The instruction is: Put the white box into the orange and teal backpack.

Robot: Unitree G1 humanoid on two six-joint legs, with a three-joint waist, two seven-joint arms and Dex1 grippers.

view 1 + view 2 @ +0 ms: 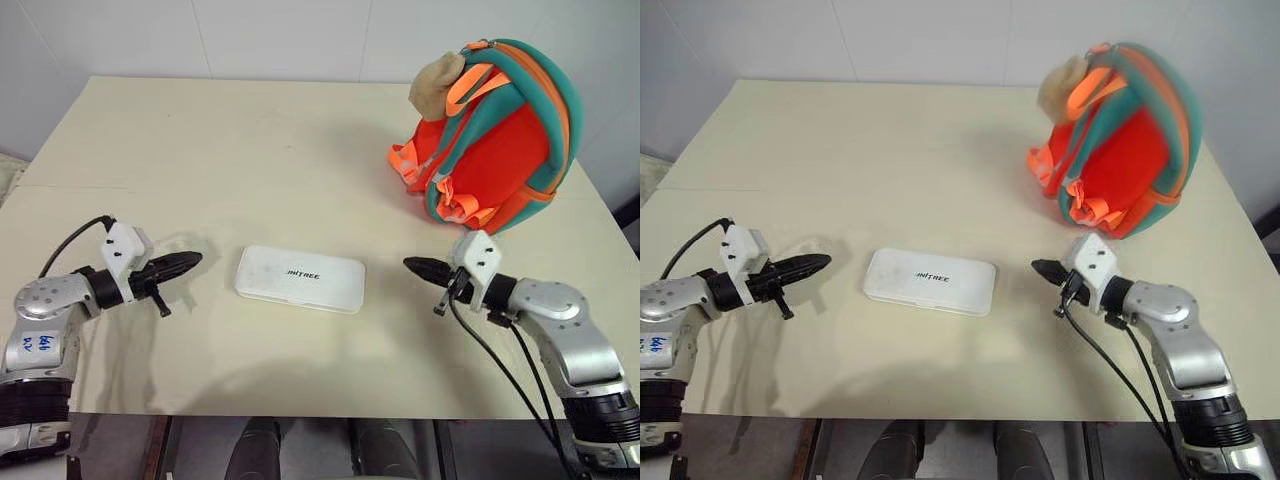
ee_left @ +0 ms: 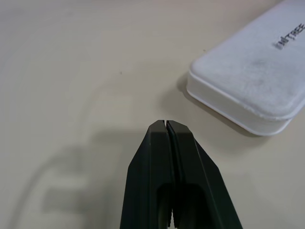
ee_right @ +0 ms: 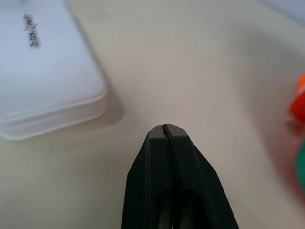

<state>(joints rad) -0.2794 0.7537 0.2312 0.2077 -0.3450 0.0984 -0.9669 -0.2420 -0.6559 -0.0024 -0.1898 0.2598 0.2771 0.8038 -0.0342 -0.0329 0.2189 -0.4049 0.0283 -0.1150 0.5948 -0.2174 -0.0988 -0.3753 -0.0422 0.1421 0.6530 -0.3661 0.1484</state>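
The white box [image 1: 300, 279] lies flat on the cream table, near its front middle, with dark lettering on top. The orange and teal backpack [image 1: 495, 130] stands upright at the back right, a tan plush toy [image 1: 436, 84] at its top. My left gripper [image 1: 194, 259] is shut and empty, hovering just left of the box and pointing at its short end. My right gripper [image 1: 409, 264] is shut and empty too, a short way right of the box, pointing toward it. The left wrist view has the box's corner [image 2: 252, 90] past the closed fingertips [image 2: 166, 125].
The table [image 1: 260, 150] is bare cream board with wide open room at the back left. Its front edge runs close under both arms. Black cables trail from each wrist. A pale wall rises behind the table.
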